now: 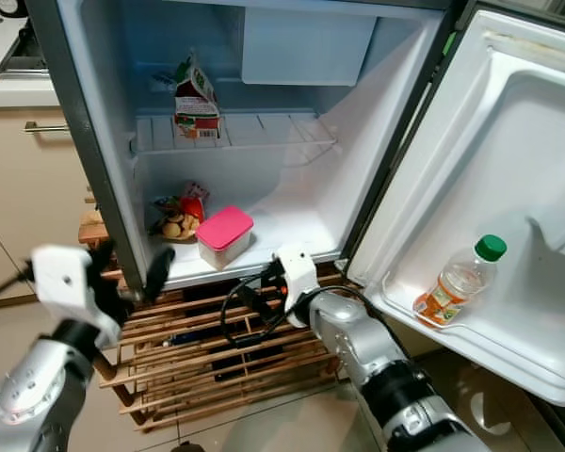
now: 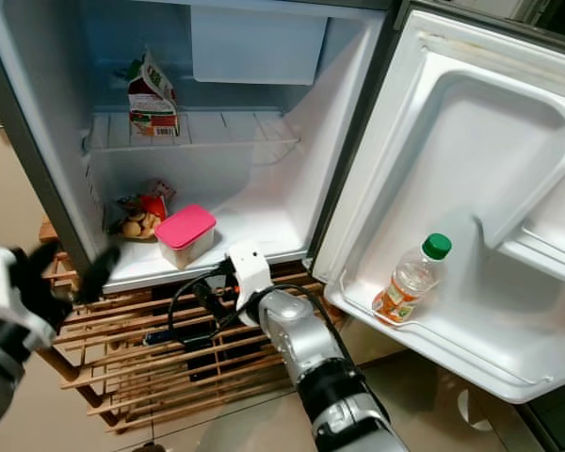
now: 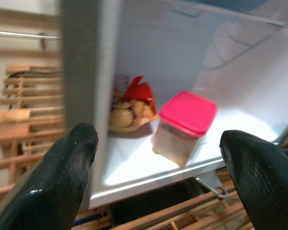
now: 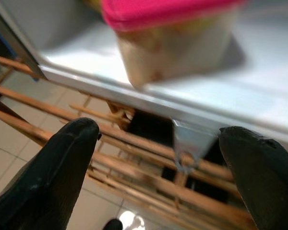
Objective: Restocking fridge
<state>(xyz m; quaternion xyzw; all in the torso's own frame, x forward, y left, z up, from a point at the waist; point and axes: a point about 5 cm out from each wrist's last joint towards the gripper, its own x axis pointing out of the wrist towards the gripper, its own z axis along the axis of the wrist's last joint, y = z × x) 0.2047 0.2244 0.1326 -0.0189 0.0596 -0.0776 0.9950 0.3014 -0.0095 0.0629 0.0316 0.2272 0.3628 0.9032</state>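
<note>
Mini fridge (image 1: 292, 202) stands open on a wooden slatted rack (image 1: 217, 353). On its bottom floor, near the front edge: a clear food container with pink lid (image 1: 225, 236), upright. Beside it toward the left wall, a red-topped snack bag (image 1: 178, 217). Upper wire shelf (image 1: 264, 132) carries a small carton (image 1: 196, 97). The door shelf (image 1: 508, 353) holds a tilted juice bottle with green cap (image 1: 460, 281).

Right gripper (image 4: 158, 158) hangs just below the fridge's front lip, under the container, jaws spread wide and empty. Left gripper (image 1: 127, 273) sits at the fridge's left front edge, jaws also apart, nothing held; its wrist view looks in at the container and bag.

Handling judgement: container looks like rigid plastic, partly filled, so moderate weight; smooth walls could slip, and the lid may pop if lifted by its rim. Best hold is across the body's two side walls, below the lid. The bag is soft and crushable; pinch its crimped top. The bottle is light and round, likely to roll; grip it mid-body.
</note>
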